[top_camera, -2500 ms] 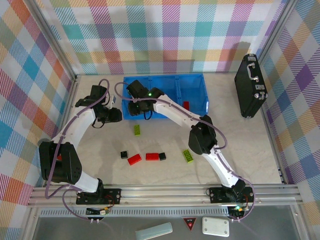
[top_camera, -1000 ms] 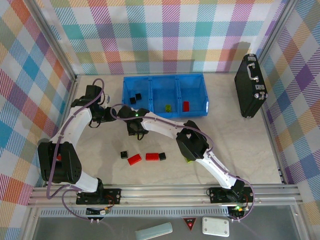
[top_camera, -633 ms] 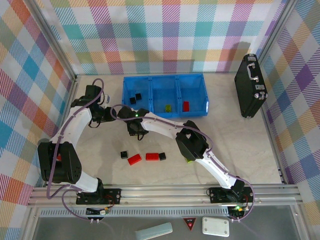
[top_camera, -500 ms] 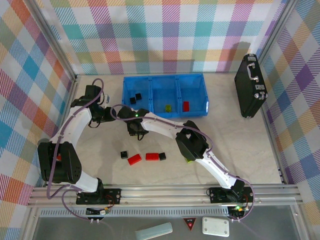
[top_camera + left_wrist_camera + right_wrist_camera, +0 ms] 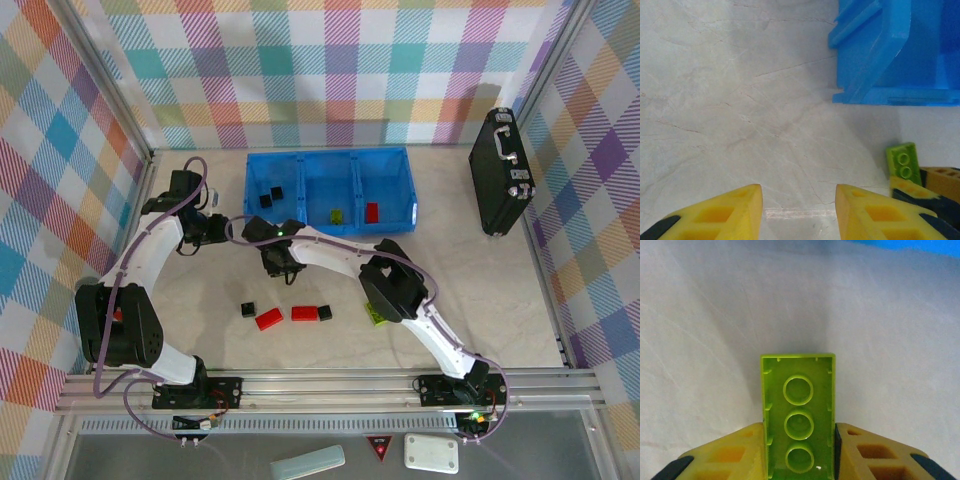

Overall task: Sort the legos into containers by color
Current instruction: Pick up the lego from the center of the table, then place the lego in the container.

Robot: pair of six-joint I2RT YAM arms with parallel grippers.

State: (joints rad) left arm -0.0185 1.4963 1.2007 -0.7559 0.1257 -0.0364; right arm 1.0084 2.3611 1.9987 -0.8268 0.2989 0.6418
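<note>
Our right gripper (image 5: pixel 799 442) pinches a lime-green brick (image 5: pixel 799 405) by its long sides, low over the table (image 5: pixel 480 290), just in front of the blue tray (image 5: pixel 330 152). Our left gripper (image 5: pixel 799 210) hangs parted and empty beside the tray's left corner. Each compartment already holds one colour: two black bricks (image 5: pixel 270 195), a green brick (image 5: pixel 337 215) and a red brick (image 5: pixel 372 212). We judge the task about half done. Two loose red bricks (image 5: pixel 268 319), two loose black bricks (image 5: pixel 247 309) and a loose green brick (image 5: pixel 375 313) remain.

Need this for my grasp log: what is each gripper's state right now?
Left gripper: open, empty.
Right gripper: closed on a green brick.
</note>
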